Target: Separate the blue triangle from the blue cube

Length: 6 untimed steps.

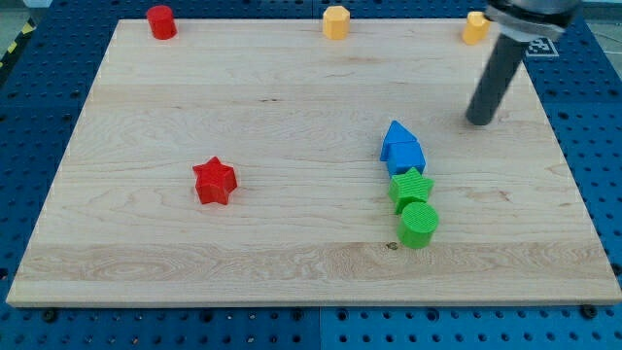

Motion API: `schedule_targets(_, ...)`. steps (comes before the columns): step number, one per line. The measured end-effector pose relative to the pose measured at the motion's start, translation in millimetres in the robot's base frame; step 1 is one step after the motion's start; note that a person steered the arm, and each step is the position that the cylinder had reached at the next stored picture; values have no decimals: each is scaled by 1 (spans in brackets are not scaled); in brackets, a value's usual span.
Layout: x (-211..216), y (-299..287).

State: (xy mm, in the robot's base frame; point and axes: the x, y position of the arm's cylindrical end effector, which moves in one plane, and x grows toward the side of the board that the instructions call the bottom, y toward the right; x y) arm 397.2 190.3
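The blue triangle [396,134] and the blue cube [406,158] lie touching each other right of the board's middle, the triangle toward the view's top. My tip [478,121] rests on the board to the right of and slightly above the blue triangle, a clear gap apart from it. The dark rod rises from the tip toward the view's top right.
A green star [411,188] touches the cube's lower side, and a green cylinder [419,225] sits just below the star. A red star [215,182] lies left of middle. A red cylinder [160,21], a yellow block [335,21] and another yellow block [475,27] stand along the wooden board's [146,272] top edge.
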Motion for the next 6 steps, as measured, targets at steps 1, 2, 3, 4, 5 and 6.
schedule_targets(1,0,-34)
schedule_targets(2,24,-35)
schedule_targets(3,48,-65)
schedule_targets(4,48,-125)
schedule_targets(5,48,-185)
schedule_targets(6,48,-240)
